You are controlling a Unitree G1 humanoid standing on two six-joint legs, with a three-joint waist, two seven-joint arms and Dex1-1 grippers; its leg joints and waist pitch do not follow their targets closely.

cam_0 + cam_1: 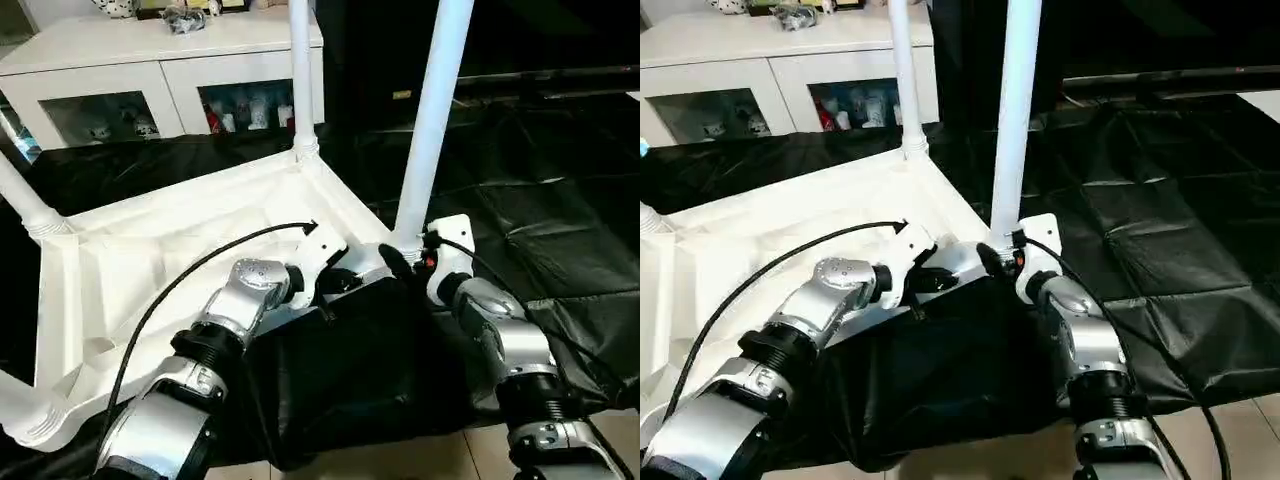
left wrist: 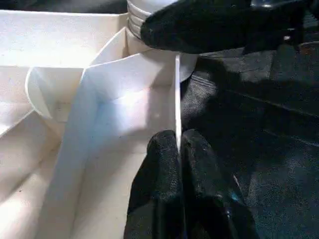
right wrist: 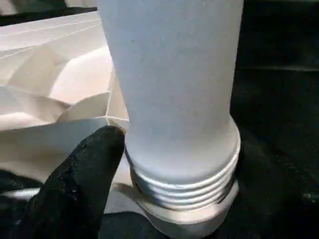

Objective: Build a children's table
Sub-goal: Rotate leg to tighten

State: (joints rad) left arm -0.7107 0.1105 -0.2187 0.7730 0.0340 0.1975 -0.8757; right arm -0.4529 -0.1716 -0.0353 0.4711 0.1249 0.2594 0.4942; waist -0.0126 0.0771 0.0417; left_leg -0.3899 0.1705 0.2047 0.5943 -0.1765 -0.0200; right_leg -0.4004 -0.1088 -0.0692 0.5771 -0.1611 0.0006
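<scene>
Head views: children's table (image 1: 200,240) lies upside down on the black-draped table (image 1: 560,230), legs up; white cabinet (image 1: 150,60) behind.
Near-right leg (image 1: 432,110): upright in its corner socket.
Left wrist view: left fingers (image 2: 167,184) clenched on the tabletop's thin rim.
Right wrist view: right finger (image 3: 79,184) beside the leg's threaded base (image 3: 184,186); whether it grips, cannot tell.

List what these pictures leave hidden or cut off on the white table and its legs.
- Leg by the right claw: top cut off by the head views' upper edge.
- Its thread: seating in the socket hidden by the collar, right wrist view.
- Tabletop: near rim hidden behind the forearms.
</scene>
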